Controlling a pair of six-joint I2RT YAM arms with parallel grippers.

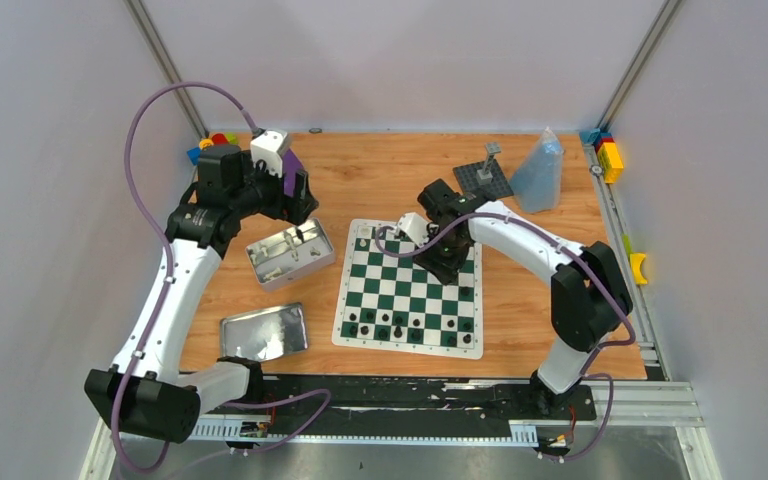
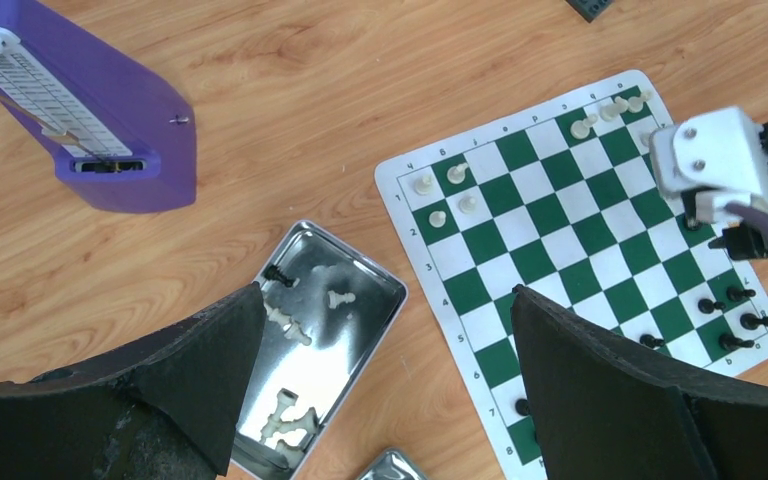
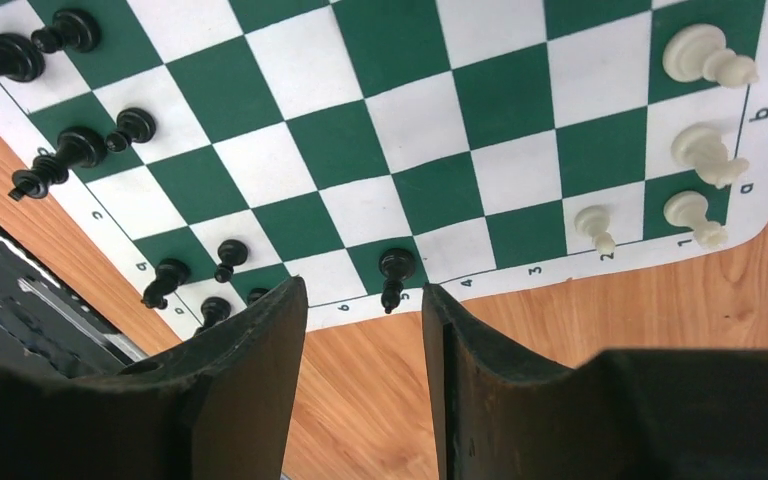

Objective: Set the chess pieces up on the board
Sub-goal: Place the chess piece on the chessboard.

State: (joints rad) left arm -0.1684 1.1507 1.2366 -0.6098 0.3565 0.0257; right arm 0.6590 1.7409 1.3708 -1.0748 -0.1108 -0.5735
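Note:
The green-and-white board point(image 1: 410, 292) lies mid-table. Black chess pieces point(image 1: 400, 326) stand along its near rows and a few white ones point(image 1: 364, 243) at its far edge. An open tin point(image 1: 290, 255) left of the board holds several white pieces point(image 2: 290, 322) and one black piece point(image 2: 278, 273). My left gripper point(image 2: 385, 292) is open and empty, high above the tin point(image 2: 360, 345) and the board's edge point(image 2: 430, 270). My right gripper point(image 3: 362, 287) is open and empty, low over the board's side border. A black pawn point(image 3: 395, 268) stands upright just ahead of its fingertips.
A shiny tin lid point(image 1: 264, 332) lies near the front left. A dark grey baseplate with a post point(image 1: 482, 178) and a clear bag point(image 1: 540, 172) stand at the back right. Coloured blocks point(image 1: 610, 158) sit in the corners. A purple object point(image 2: 110, 130) lies beyond the tin.

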